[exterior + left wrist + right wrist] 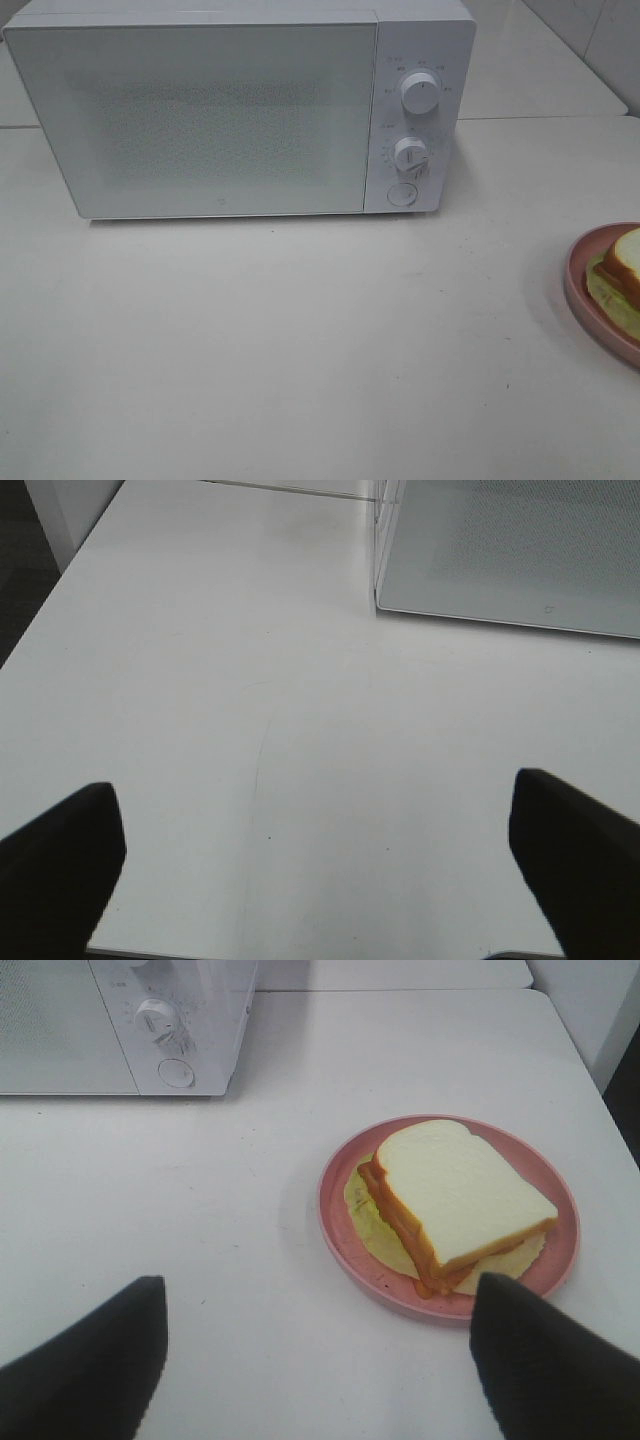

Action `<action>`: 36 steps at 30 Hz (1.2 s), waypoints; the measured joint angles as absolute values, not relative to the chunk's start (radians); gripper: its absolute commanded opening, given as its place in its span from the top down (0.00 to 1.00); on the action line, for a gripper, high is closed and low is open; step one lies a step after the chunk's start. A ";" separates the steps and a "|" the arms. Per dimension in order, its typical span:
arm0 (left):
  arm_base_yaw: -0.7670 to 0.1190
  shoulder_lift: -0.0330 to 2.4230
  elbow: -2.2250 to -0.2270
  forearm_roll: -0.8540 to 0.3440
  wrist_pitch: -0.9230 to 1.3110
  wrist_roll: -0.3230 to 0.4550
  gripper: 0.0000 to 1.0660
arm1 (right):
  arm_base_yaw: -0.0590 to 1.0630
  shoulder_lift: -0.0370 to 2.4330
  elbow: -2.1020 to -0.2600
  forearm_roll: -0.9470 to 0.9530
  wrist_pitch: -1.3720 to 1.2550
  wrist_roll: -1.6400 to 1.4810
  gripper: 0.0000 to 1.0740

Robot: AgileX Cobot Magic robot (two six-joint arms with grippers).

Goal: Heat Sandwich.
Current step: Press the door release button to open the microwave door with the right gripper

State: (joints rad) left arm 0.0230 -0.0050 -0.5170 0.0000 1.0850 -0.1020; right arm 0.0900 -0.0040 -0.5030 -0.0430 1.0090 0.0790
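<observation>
The sandwich [455,1200], thick white bread with tan crust and pale yellow-green filling, lies on a round pink plate [345,1235]. In the exterior high view the sandwich [622,268] and plate [580,290] show only partly at the right edge of the table. The white microwave [240,105] stands at the back with its door shut. My right gripper [315,1365] is open, hovering near the plate's front edge, touching nothing. My left gripper [315,865] is open over bare table, in front of the microwave's corner [385,600]. Neither arm shows in the exterior high view.
Two round knobs [420,92] [410,153] and a round button [401,194] sit on the microwave's right panel. The table's left edge [40,610] drops off beside my left gripper. White tabletop [300,340] spreads in front of the microwave.
</observation>
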 measured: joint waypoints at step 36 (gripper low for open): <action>0.023 -0.005 -0.517 0.000 1.085 -0.102 0.09 | 0.090 0.286 -0.520 -0.045 0.753 0.079 0.29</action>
